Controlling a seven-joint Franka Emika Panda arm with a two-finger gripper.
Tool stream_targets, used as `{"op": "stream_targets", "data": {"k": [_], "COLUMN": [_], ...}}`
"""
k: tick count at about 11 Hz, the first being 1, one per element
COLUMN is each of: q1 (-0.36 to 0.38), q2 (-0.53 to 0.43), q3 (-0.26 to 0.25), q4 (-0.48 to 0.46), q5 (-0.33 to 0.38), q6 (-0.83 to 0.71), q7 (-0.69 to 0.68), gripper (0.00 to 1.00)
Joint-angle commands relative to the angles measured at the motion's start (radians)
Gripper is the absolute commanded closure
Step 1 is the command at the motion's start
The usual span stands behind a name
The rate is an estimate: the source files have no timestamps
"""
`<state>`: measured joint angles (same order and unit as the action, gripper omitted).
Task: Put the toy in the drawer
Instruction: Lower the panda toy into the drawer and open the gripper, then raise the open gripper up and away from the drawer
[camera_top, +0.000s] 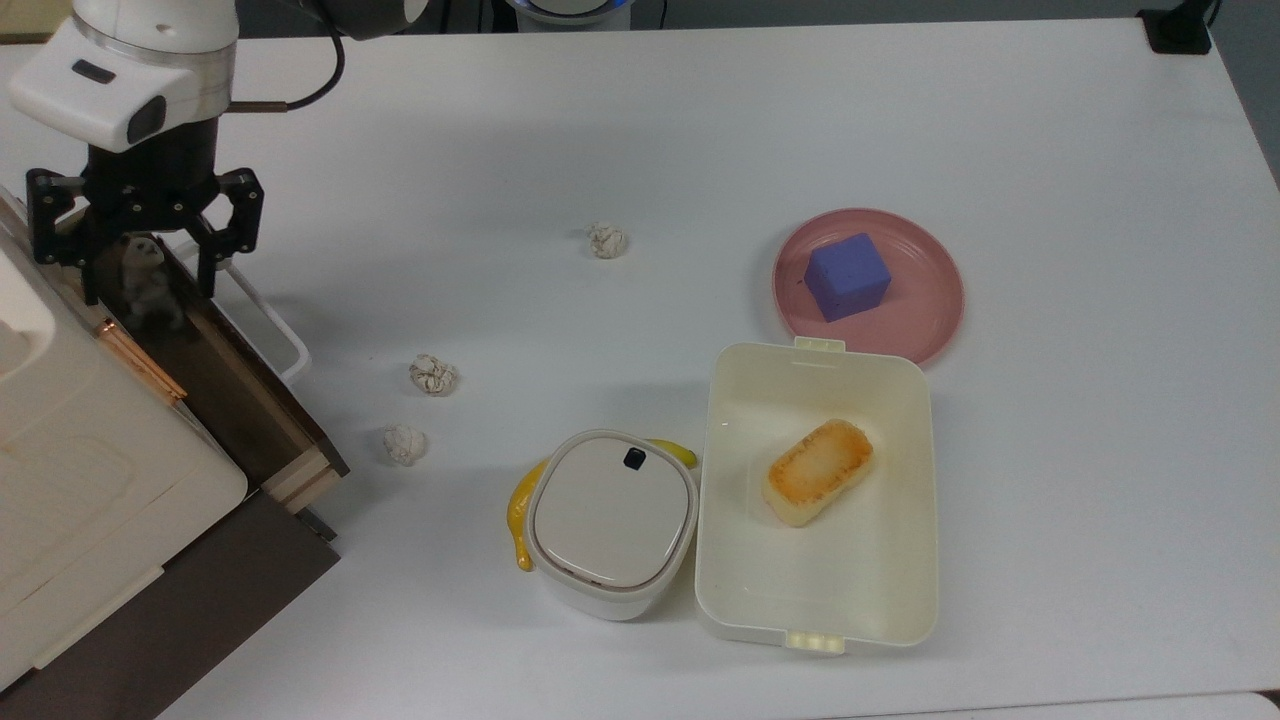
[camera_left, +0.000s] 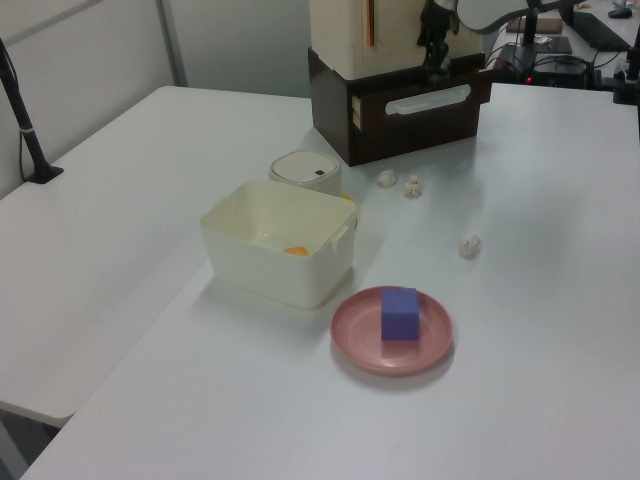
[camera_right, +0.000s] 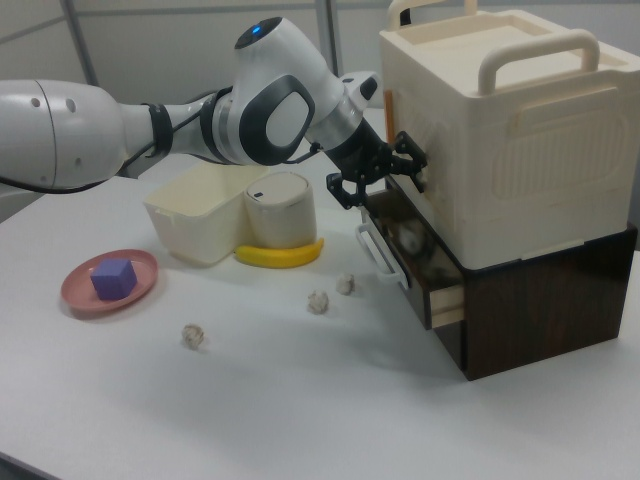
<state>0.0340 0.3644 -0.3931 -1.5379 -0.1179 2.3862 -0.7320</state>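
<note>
The toy, a tiny black-and-white panda (camera_top: 146, 277), is falling into the pulled-out dark brown drawer (camera_top: 232, 392) near its far end; in the right view the toy (camera_right: 410, 237) is a blur, still dropping below the gripper. My gripper (camera_top: 151, 284) hangs over that end of the drawer, open, its black fingers (camera_top: 226, 232) spread wide on either side of the panda without touching it. From the right view the gripper (camera_right: 375, 184) sits just above the drawer opening, beside the cream cabinet top. The white loop handle (camera_top: 268, 325) faces the table.
Three crumpled paper balls (camera_top: 433, 373) (camera_top: 405, 443) (camera_top: 607, 239) lie on the white table. A cream box (camera_top: 815, 600) holds a toasted bread piece. A round lidded container (camera_top: 612, 520) sits beside a banana. A pink plate (camera_top: 925, 300) carries a purple cube (camera_top: 848, 275).
</note>
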Motion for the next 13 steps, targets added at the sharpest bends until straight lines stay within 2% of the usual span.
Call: {"op": "stream_targets", "data": {"k": [1, 2, 3, 5, 6, 8, 11, 12, 13], "q1": [0.010, 0.017, 0.038, 0.078, 0.084, 0.084, 0.012, 0.010, -0.009], "q2": [0.019, 0.015, 0.002, -0.036, -0.066, -0.110, -0.188, -0.212, -0.238], "q3": [-0.018, -0.015, -0.004, 0.008, 0.051, 0.135, 0.308, 0.325, 0.338], "q4": [0.012, 0.009, 0.002, 0.007, 0.009, 0.009, 0.002, 0.002, -0.008], "q5": [0.000, 0.000, -0.002, 0.000, 0.003, 0.001, 0.004, 0.014, 0.077], "q6": [0.084, 0.076, 0.056, -0.103, -0.207, -0.400, -0.649, -0.718, -0.748], "q7": [0.066, 0.136, 0.269, 0.391, 0.455, 0.667, 0.834, 0.848, 0.841], "gripper": [0.00, 0.00, 0.00, 0.00, 0.00, 0.00, 0.00, 0.00, 0.00]}}
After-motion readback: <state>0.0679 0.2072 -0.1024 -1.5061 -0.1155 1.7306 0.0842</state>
